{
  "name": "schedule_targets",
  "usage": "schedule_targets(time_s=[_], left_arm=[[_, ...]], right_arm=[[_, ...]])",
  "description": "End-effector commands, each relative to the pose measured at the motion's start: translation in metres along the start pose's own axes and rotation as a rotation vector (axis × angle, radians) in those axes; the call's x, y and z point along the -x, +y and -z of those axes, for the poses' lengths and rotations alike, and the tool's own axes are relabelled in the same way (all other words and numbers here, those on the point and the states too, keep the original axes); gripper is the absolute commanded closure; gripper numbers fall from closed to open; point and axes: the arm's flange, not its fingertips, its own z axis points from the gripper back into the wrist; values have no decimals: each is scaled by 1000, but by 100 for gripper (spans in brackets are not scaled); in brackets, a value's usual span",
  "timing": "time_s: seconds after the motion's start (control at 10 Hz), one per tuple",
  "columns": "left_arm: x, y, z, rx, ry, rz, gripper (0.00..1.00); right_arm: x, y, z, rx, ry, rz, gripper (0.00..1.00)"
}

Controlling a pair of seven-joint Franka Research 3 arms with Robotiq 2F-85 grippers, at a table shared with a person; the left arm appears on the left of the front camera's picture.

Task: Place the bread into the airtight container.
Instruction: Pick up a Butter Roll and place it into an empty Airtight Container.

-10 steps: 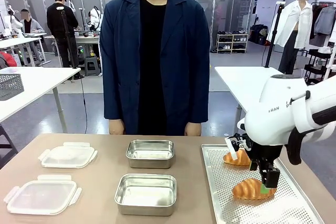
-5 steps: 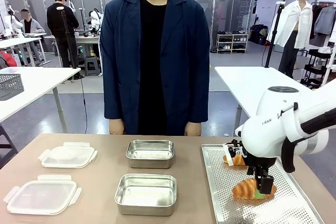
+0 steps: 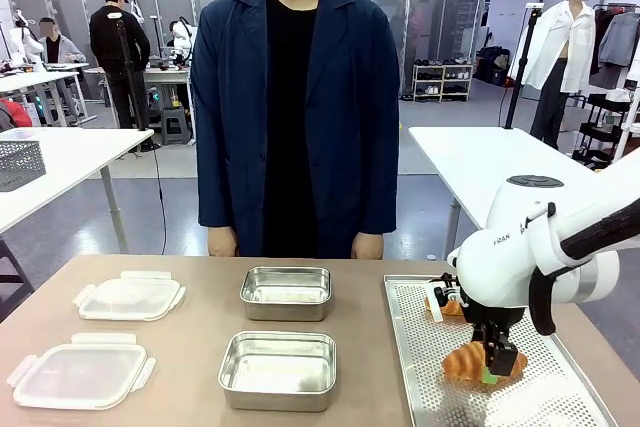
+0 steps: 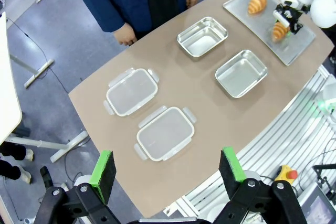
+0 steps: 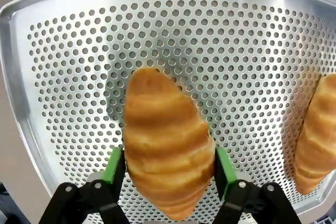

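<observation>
Beside two open steel containers point(image 3: 277, 370), a tray point(image 3: 413, 345) holds bread point(image 3: 460, 363).

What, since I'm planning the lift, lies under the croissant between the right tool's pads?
The perforated metal tray lies under the croissant; the patch directly beneath it is covered.

Showing a glossy white right arm point(image 3: 520, 252), rounded and bulbous at the joints, bearing dark lettering point(image 3: 497, 240) only partly readable. Wearing a black band point(image 3: 537, 297) curving over the white shell. Ending in a black right gripper point(image 3: 498, 371), its black fingers point(image 5: 104, 191) carrying bright green pads point(image 5: 114, 165) and round silver screws point(image 5: 67, 188) at the linkage pivots. Repeating the same black links, silver screws and green pads on the left gripper point(image 4: 167, 167). As for the person: wearing a navy jacket point(image 3: 340, 117) with open lapels over a black top point(image 3: 290, 97), long sleeves point(image 3: 215, 147) running down to the wrists.
</observation>
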Motion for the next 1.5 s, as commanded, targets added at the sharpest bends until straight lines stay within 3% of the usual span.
schedule_targets(time_s=[0.0,0.1,0.2,0.3,0.7,0.8,1.1,1.4], left_arm=[[-1,0,-2,4,-2,4,0],[-1,0,-2,4,-2,4,0],[-1,0,-2,4,-2,4,0],[-1,0,-2,4,-2,4,0],[-1,0,-2,4,-2,4,0],[-1,0,-2,4,-2,4,0],[-1,0,-2,4,-2,4,0],[-1,0,-2,4,-2,4,0]], right_arm=[[-2,-2,4,7,8,38,25],[-2,-1,1,3,4,38,50],[-3,1,-2,-1,5,44,45],[-5,3,-12,14,17,57,64],[-37,13,-86,63,17,53,64],[-56,18,-107,144,94,80,64],[-138,38,-147,163,63,120,64],[-220,51,-150,176,83,170,64]])
